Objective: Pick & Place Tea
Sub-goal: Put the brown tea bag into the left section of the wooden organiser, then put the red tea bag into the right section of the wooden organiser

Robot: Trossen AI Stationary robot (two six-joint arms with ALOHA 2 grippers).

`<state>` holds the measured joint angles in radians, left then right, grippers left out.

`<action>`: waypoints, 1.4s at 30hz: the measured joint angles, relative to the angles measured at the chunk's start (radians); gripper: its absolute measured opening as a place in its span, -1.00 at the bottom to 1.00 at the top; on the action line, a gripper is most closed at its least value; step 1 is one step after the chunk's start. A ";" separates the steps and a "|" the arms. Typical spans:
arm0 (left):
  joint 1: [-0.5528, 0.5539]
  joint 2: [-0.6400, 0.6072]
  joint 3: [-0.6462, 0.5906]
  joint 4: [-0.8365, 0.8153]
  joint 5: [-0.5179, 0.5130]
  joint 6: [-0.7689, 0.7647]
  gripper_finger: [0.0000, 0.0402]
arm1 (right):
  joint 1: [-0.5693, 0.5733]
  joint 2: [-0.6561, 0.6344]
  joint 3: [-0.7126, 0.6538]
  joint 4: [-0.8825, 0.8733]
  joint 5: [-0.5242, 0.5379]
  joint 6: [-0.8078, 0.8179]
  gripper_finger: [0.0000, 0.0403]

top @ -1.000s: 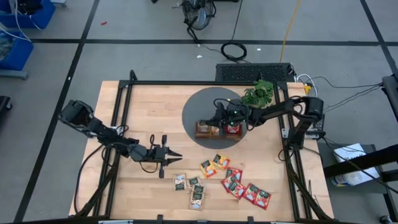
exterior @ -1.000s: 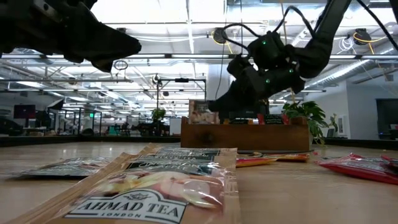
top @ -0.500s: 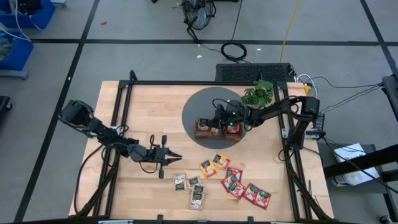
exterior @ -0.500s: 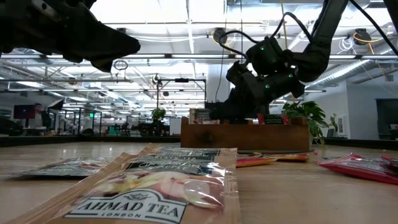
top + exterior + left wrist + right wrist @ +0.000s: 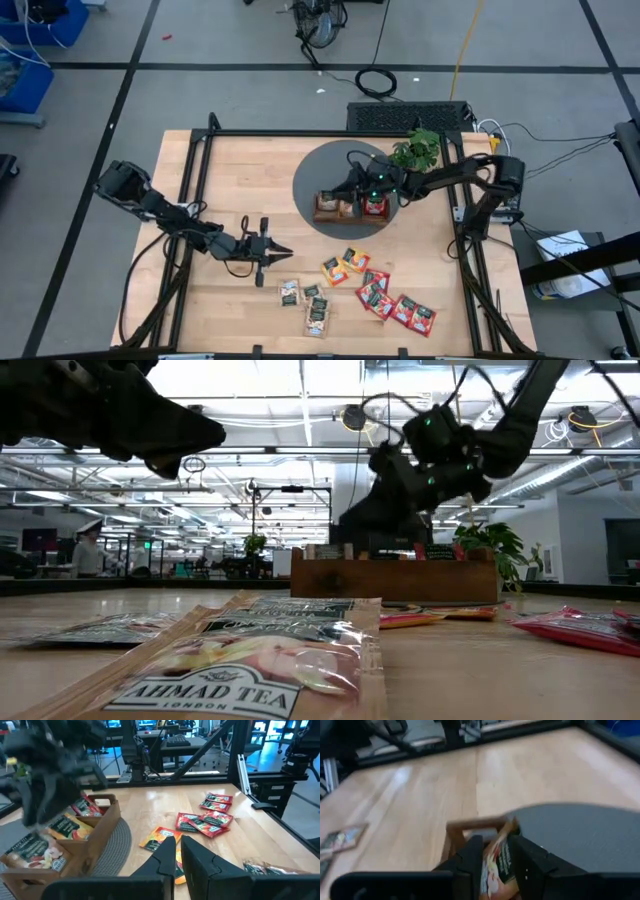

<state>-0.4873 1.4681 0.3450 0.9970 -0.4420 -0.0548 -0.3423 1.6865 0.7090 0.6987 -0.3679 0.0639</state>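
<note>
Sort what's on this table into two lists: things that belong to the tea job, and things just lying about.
Job:
- loose tea sachets on the wood
- sachets already in the tray
- wooden tray on the grey mat
- right gripper, over the tray
- left gripper, waiting near the sachets

Lying about:
- leafy plant
- cables on the floor

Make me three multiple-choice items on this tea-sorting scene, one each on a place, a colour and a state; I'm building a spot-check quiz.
1. Where does the wooden tray sit?
A on the grey round mat
B on the floor
C under the plant

2. What colour are the sachets nearest the table's right edge?
A blue
B red
C black

3. Where is the right gripper?
A over the tray
B beside the loose sachets
C off the table

Answers: 1 A, the mat surrounds the tray; 2 B, they show red; 3 A, the high view shows it above the tray.
</note>
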 joint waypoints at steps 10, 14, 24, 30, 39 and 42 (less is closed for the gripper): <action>0.000 0.000 0.000 -0.012 -0.002 -0.053 -0.85 | 0.065 -0.397 0.000 -0.379 0.007 -0.006 -0.54; 0.000 0.000 0.000 -0.013 -0.002 -0.056 -0.85 | 0.211 -0.579 0.000 -0.607 0.118 -0.048 -0.81; 0.000 0.000 0.000 -0.008 -0.003 -0.160 -0.85 | 0.743 -0.856 -0.200 -0.742 0.438 0.141 -0.98; 0.018 0.050 0.092 -0.128 0.000 -0.225 -0.85 | 1.029 -0.875 -0.415 -0.517 0.629 0.193 -0.99; 0.042 0.307 0.469 -0.347 0.140 -0.087 -0.85 | 1.097 -0.837 -0.579 -0.255 0.761 0.224 -1.00; 0.064 0.378 0.581 -0.430 0.247 -0.143 -0.85 | 1.097 -0.830 -0.599 -0.254 0.760 0.285 -0.99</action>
<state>-0.4234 1.8460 0.9264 0.5672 -0.1955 -0.1983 0.7551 0.8561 0.1098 0.4450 0.3923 0.3494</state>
